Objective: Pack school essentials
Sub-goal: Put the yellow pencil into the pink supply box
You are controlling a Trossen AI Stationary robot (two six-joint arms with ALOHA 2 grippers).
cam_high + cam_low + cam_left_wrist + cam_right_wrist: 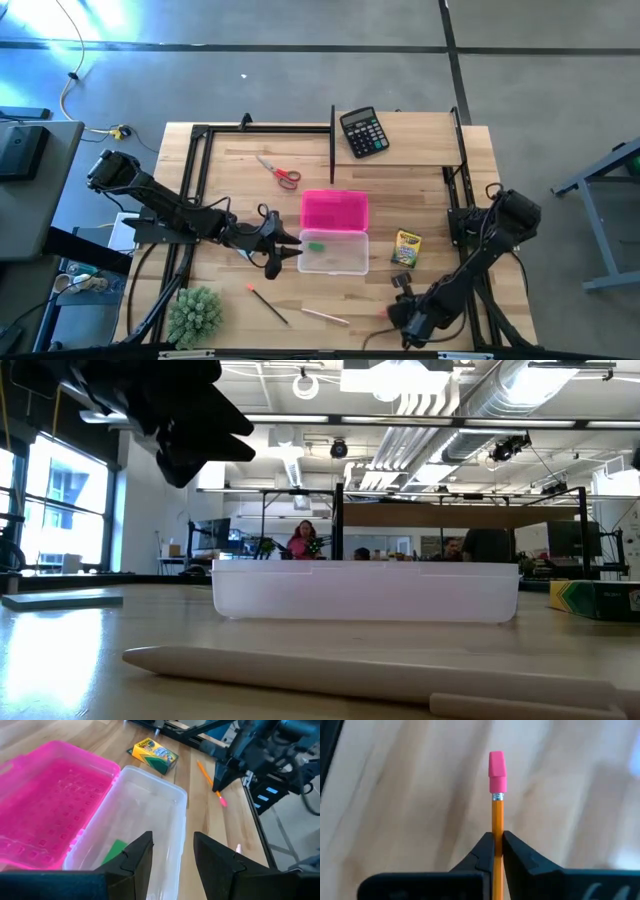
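- The right end effector (498, 845) is at the near right part of the surface (430, 190), and its fingers are clamped on an orange pencil (497, 815) with a pink eraser tip. The pencil stands straight out between the fingers, probably so it can be carried to the case.
- The left end effector (172, 857) hovers over the near-left end of the clear case (335, 251), its fingers apart with nothing between them. A small green eraser (114, 851) lies inside the case just below it, so I judge this item is already packed.
- The pink lid (335, 211) lies open flat behind the case, which leaves the case free for filling.
- Not yet packed: the crayon box (406, 247) is just right of the case, the red-handled scissors (280, 173) are farther back, and two more pencils (268, 302) lie near the front edge.
- The calculator (363, 131) stays at the far side.
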